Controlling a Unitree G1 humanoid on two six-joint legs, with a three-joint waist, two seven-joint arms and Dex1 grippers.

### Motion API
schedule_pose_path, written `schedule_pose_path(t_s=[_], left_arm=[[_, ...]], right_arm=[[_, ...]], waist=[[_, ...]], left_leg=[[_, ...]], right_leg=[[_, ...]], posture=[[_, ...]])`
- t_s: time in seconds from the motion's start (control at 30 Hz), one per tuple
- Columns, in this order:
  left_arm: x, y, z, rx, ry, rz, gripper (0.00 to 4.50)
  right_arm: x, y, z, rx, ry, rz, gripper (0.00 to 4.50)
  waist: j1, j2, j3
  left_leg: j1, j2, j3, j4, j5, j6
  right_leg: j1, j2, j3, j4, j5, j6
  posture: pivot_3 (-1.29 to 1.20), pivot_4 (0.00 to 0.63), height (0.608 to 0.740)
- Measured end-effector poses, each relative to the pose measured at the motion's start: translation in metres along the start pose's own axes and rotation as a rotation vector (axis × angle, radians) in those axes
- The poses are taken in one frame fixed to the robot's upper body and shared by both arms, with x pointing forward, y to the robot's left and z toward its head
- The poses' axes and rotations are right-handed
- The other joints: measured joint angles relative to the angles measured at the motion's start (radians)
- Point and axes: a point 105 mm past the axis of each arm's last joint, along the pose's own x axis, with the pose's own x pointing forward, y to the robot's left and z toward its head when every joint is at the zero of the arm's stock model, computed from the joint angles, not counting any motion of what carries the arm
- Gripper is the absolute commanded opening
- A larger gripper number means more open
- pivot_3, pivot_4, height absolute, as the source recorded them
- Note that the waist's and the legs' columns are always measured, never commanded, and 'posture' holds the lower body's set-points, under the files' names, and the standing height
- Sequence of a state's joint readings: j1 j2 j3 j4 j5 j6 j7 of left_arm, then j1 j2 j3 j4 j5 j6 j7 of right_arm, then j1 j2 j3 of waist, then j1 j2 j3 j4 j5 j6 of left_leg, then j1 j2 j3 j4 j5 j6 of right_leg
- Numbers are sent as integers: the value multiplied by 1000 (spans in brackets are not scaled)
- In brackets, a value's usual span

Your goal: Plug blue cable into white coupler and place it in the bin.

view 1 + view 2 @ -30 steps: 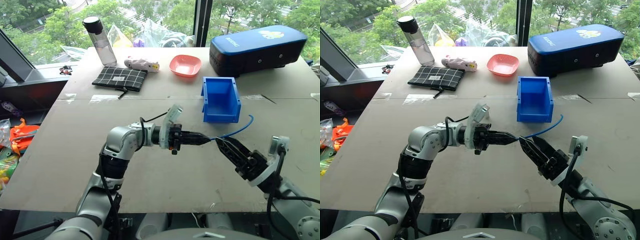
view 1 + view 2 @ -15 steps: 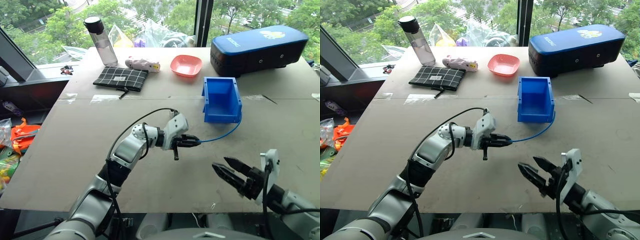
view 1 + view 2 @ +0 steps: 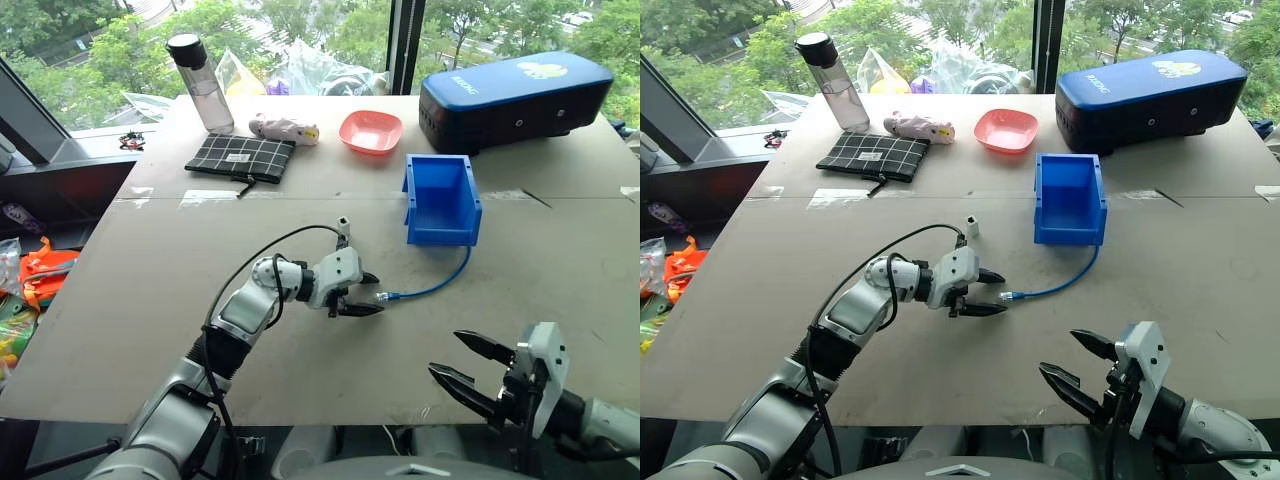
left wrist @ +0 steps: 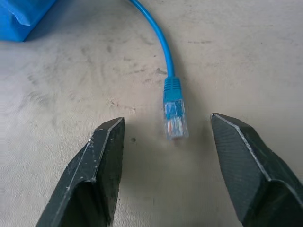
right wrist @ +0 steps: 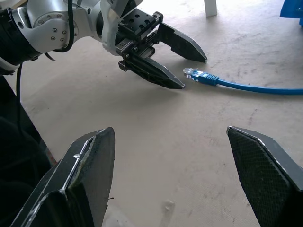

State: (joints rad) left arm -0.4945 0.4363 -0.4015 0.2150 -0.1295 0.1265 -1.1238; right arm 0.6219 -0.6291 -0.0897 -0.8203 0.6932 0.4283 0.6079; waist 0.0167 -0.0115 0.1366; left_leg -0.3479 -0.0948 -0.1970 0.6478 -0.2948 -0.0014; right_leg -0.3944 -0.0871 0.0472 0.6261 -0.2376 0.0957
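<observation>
Blue cable: a thin light-blue network cable [image 3: 430,287] lies loose on the grey tabletop [image 3: 150,300], just right of centre in the left eye view. It curves from a clear plug [image 4: 174,124] at its lower left end up towards the front corner of the bin; its far end cannot be made out.
White coupler: a tiny white plastic block [image 3: 972,227] stands on the tabletop, above the left gripper and left of the bin, well apart from the cable's plug.
Bin: a bright blue open-top rectangular plastic bin [image 3: 441,200] sits in the upper centre-right; nothing shows inside it.
Left gripper: the black two-fingered gripper [image 3: 362,294] sits low over the tabletop at centre frame, fingers spread and holding nothing, the plug lying just off its tips.
Right gripper: the black two-fingered gripper [image 3: 463,362] is at the lower right of the frame, fingers spread wide and empty, well apart from the cable.
Handling, as a judgement: the cable looks light and limp, so it would likely swing and trail when lifted. The plug is small, hard and smooth, and its latch tab may be fragile.
Where to hold, as a judgement: pinch the blue boot just behind the clear plug, leaving the tip free for the coupler's socket.
</observation>
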Motion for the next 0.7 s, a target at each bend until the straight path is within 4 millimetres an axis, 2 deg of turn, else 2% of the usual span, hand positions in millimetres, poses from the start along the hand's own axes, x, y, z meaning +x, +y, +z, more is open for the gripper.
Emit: schedule_pose_path(t_s=[0.1, 0.2, 0.23, 0.37, 0.47, 0.57, 0.67, 0.7], left_arm=[[2, 3, 1, -1, -1, 12, 1716], [4, 2, 1, -7, -6, -1, 264], [4, 2, 2, -15, -9, -4, 82], [2, 0, 2, -107, -28, -33, 82], [1, -4, 10, -277, -101, -72, 82], [-8, -4, 47, -578, -287, -166, 82], [-19, -6, 74, -696, -373, -246, 82], [-21, -8, 77, -724, -384, -263, 82]], right_arm=[[0, -2, -2, -4, -2, -6, 3806], [0, -1, -2, -6, -12, -5, 3806], [1, -1, -1, -4, -18, -6, 3806], [3, 0, 0, 20, -45, -9, 3806], [8, 2, 0, 64, -69, -10, 3806], [21, -1, 14, 218, -190, -43, 3806], [30, -3, 30, 335, -297, -46, 3806], [33, -3, 36, 365, -335, -42, 3806]], waist=[[1, 0, 0], [-1, 0, 0], [-1, 0, 0], [-3, 0, 0], [-3, 0, 0], [-4, 0, 0], [-5, 0, 0], [-5, 1, 0]], left_leg=[[0, -1, 0, 0, 0, 0], [0, -1, -1, 0, 0, 0], [0, -1, -1, 0, 0, 0], [0, -1, -1, 0, 0, 0], [0, 0, -2, 0, 0, 0], [0, 0, -3, 0, -2, 4], [0, 1, -3, 0, 0, 1], [0, 1, -3, 0, 0, 0]], right_leg=[[0, 0, 0, 0, 0, 0], [0, 0, 0, 0, 0, 0], [0, 0, 0, 0, 0, 0], [0, 0, 0, 0, 0, 0], [0, 0, -1, 0, 0, 0], [-1, 0, -1, 1, 0, 0], [-1, 1, -1, 1, 0, 0], [-1, 1, -1, 1, 0, 0]], posture=[[0, 150, 737], [0, 150, 737], [0, 150, 737], [0, 150, 737], [0, 150, 737], [0, 150, 737], [0, 150, 737], [0, 150, 737]])
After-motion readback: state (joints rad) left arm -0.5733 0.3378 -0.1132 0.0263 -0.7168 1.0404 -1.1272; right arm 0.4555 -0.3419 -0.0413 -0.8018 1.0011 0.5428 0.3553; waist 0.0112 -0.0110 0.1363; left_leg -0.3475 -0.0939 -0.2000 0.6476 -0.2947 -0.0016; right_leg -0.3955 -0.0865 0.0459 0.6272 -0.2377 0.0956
